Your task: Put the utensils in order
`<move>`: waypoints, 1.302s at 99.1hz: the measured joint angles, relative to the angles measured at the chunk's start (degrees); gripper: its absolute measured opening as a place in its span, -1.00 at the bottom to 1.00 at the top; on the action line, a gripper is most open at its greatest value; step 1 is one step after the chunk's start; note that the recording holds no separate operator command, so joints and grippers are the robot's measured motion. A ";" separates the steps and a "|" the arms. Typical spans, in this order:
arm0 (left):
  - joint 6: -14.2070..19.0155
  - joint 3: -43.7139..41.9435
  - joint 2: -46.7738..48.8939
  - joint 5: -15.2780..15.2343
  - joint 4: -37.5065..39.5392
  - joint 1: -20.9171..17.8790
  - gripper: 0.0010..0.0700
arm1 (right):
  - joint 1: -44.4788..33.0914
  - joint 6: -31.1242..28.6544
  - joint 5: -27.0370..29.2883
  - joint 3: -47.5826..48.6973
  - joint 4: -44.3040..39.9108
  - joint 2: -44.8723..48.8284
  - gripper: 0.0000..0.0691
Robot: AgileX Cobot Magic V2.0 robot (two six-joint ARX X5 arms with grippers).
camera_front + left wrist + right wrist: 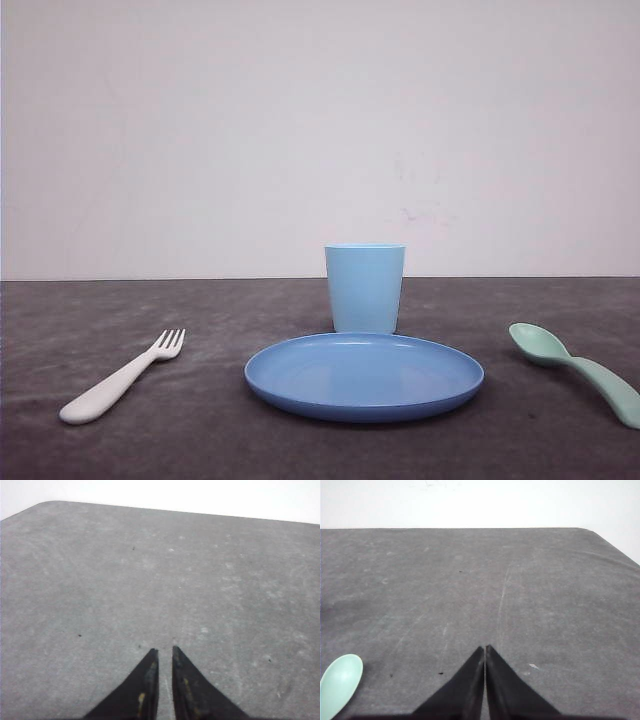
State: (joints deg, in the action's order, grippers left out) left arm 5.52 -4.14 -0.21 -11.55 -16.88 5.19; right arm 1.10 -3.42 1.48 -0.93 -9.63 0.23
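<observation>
Centrally, bare plate, cup behind, contents unseen

The left gripper shows its two black, pointed fingers in the left wrist view. The tips stand close together with a thin gap between them, and they hold nothing. The fingers carry some small yellowish scuff marks. The right gripper has the same black, pointed fingers, and here the tips meet, so the jaws are fully closed and empty.
</observation>
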 joint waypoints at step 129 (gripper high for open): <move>20.22 0.70 0.00 2.75 2.49 -0.04 -0.96 | 0.00 -15.80 -12.02 0.07 8.98 0.00 -0.99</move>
State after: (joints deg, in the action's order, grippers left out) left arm 25.74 -3.44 -0.21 -8.80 -14.39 5.15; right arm 1.10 -19.22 -10.55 -0.86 -0.64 0.23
